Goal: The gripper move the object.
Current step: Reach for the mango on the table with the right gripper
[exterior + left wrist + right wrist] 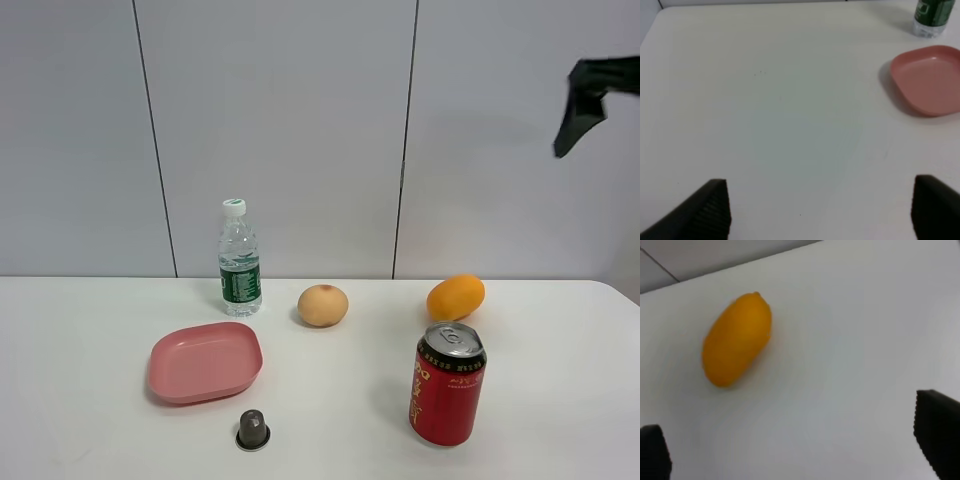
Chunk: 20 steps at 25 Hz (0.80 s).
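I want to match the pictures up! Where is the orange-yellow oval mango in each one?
Exterior high: the smooth orange-yellow oval mango lies right of centre, behind the red drinks can.
Left wrist: not in it.
Right wrist: the mango lies beyond the open black right gripper.
Shared landmark: the white table in all views; the pink plastic plate shows in the exterior and left wrist views.

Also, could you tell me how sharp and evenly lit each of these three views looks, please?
Exterior high view: sharp and evenly lit, the red can and pink plate casting soft shadows on the table. Right wrist view: soft, the mango blurred at its edges, the right gripper dark and unfocused. Left wrist view: soft too, with a faint greenish tint mid-table.
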{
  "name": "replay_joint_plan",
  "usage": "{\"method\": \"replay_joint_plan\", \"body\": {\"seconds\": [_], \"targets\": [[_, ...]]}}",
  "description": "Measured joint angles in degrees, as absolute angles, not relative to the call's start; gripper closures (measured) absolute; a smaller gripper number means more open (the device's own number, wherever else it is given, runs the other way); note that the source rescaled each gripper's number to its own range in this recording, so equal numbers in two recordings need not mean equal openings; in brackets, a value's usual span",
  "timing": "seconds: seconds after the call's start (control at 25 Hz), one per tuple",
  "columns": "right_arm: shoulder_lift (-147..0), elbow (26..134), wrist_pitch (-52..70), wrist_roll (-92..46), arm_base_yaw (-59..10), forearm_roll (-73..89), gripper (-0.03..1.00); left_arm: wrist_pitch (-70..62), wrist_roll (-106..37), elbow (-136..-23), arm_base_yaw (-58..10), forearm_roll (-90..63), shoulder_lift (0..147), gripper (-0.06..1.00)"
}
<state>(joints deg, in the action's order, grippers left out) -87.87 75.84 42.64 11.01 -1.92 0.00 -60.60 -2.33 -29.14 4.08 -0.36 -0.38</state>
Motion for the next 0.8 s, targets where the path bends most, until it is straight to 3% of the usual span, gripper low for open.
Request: {"method": "replay_joint_plan", "body": {"seconds": [0.44, 0.8], "targets": [[-115.27, 89.02, 35.57, 26.94, -11.29, 0.00, -0.03, -60.60, -2.33, -29.14, 4.08, -0.36, -0.38, -0.06], [-122.51, 91.58, 35.35, 41.57, -12.85, -5.72, -0.03, -60.60, -2.33, -29.14, 4.08, -0.36, -0.38, -0.06]]}}
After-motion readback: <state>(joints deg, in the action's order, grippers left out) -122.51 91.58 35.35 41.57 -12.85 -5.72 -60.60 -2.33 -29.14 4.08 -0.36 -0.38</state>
